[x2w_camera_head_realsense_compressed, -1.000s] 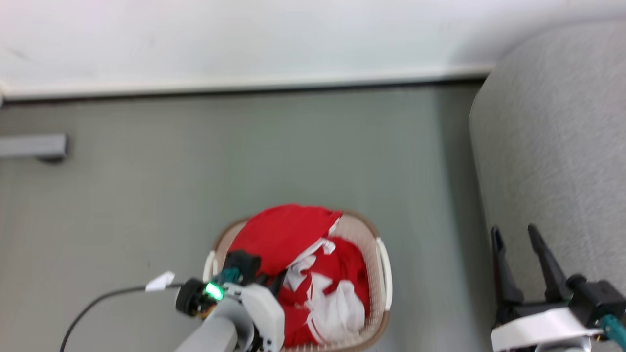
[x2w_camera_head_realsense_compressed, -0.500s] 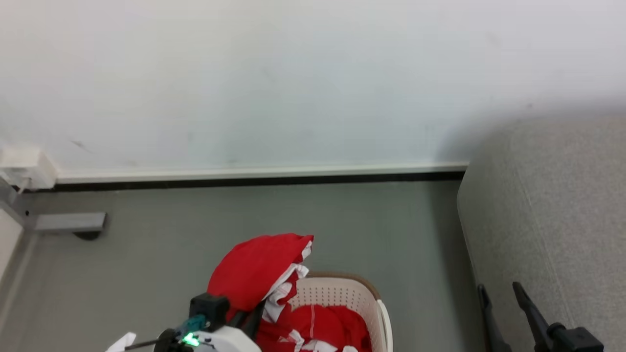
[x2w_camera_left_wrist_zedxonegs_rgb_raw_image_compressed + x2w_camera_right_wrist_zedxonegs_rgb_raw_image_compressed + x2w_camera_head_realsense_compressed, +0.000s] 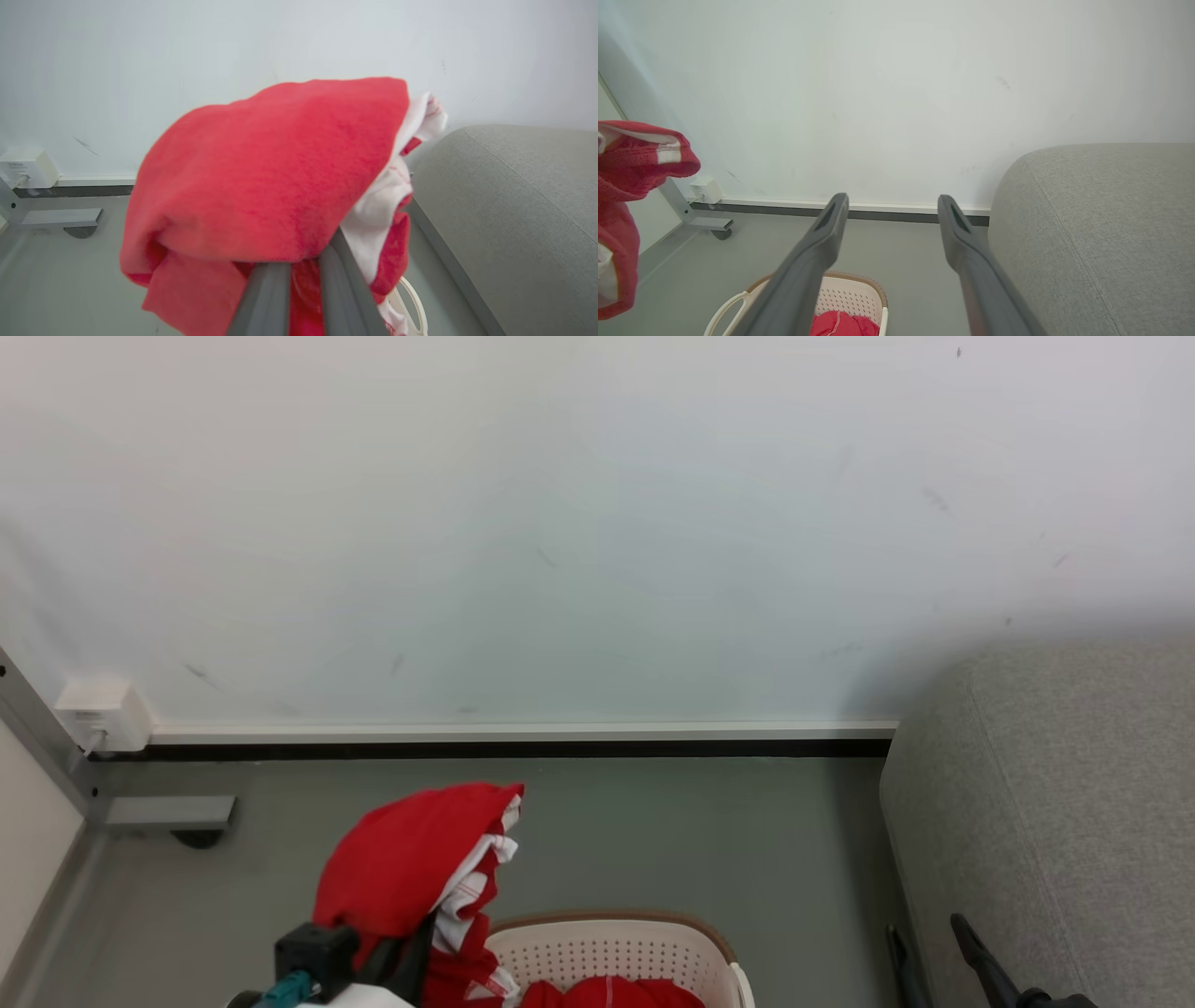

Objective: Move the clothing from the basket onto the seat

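My left gripper (image 3: 303,263) is shut on a red garment with white parts (image 3: 280,172), its fingertips buried under the bunched fabric. In the head view the garment (image 3: 401,868) hangs above the left side of the cream basket (image 3: 607,947), whose brown rim shows at the bottom edge. More red clothing (image 3: 607,994) lies inside the basket (image 3: 859,291). The grey sofa (image 3: 1055,803) stands to the right. My right gripper (image 3: 892,200) is open with nothing in it, beside the sofa's near edge (image 3: 926,933).
A white wall with a pale baseboard runs behind the grey floor. A white socket box (image 3: 103,714) and a grey metal frame foot (image 3: 168,814) sit at the far left. Open floor lies between the basket and the sofa.
The head camera has tilted up, showing more wall. My left gripper has lifted the red garment up out of the basket. The right gripper stays open.
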Controlling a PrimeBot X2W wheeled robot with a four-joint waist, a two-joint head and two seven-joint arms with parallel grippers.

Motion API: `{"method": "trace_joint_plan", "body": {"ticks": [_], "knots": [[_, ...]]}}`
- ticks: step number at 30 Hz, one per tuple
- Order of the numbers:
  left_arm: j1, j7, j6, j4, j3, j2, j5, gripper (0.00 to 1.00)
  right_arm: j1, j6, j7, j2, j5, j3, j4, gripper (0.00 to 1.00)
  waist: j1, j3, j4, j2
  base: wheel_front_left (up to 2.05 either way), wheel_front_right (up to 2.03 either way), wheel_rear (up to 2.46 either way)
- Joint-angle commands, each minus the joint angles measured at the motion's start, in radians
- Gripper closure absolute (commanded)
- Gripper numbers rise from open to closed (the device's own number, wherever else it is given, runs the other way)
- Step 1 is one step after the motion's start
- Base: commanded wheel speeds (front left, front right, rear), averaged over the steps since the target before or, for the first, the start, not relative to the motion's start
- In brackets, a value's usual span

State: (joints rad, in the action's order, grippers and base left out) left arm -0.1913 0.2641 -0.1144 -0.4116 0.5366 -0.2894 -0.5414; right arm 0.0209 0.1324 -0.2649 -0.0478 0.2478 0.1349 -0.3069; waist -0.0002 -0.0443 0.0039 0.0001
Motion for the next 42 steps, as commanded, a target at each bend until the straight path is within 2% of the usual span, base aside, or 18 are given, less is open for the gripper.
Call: {"method": "trace_joint_plan", "body": {"ticks": [1, 9, 13, 19, 24, 30, 33, 37, 42], "knots": [[0.016, 0.000, -0.008, 0.029, -0.009, -0.015, -0.004, 1.00, 0.005, -0.003, 0.001, -0.005, -0.001, 0.004, -0.001, 0.00, 0.0002, -0.007, 0.000, -0.0001, 0.00, 0.00, 0.00], [0.042, 0.000, -0.016, 0.156, -0.024, -0.056, 0.011, 1.00, -0.016, -0.003, 0.001, -0.005, -0.027, 0.040, 0.014, 0.00, 0.0002, -0.011, -0.015, -0.0001, 0.00, 0.00, 0.00], [0.036, -0.017, -0.018, 0.215, -0.008, -0.055, 0.018, 1.00, -0.027, -0.003, 0.001, -0.004, -0.028, 0.089, 0.030, 0.00, 0.0002, -0.009, -0.025, -0.0001, 0.00, 0.00, 0.00], [0.002, -0.049, -0.010, 0.276, 0.028, -0.039, 0.035, 1.00, -0.062, -0.003, 0.001, -0.004, 0.004, 0.250, 0.023, 0.00, 0.0002, -0.003, -0.039, -0.0001, 0.00, 0.00, 0.00], [-0.038, -0.070, 0.006, 0.299, 0.073, -0.002, 0.049, 1.00, -0.103, -0.003, 0.001, -0.004, 0.042, 0.429, 0.015, 0.00, 0.0002, 0.003, -0.042, -0.0001, 0.00, 0.00, 0.00], [-0.085, -0.085, 0.026, 0.286, 0.131, 0.051, 0.072, 1.00, -0.156, -0.003, 0.001, -0.005, 0.095, 0.570, 0.029, 0.00, 0.0002, 0.010, -0.044, -0.0001, 0.00, 0.00, 0.00], [-0.102, -0.084, 0.032, 0.272, 0.152, 0.075, 0.078, 1.00, -0.174, -0.003, 0.001, -0.005, 0.105, 0.587, 0.036, 0.00, 0.0002, 0.012, -0.047, -0.0001, 0.00, 0.00, 0.00], [-0.113, -0.083, 0.036, 0.261, 0.172, 0.099, 0.077, 1.00, -0.182, -0.003, 0.001, -0.004, 0.074, 0.562, 0.042, 0.00, 0.0002, 0.011, -0.051, -0.0001, 0.00, 0.00, 0.00], [-0.115, -0.083, 0.037, 0.249, 0.182, 0.102, 0.073, 1.00, -0.170, -0.003, 0.001, -0.005, 0.026, 0.521, 0.047, 0.00, 0.0002, 0.010, -0.059, -0.0001, 0.00, 0.00, 0.00]]}}
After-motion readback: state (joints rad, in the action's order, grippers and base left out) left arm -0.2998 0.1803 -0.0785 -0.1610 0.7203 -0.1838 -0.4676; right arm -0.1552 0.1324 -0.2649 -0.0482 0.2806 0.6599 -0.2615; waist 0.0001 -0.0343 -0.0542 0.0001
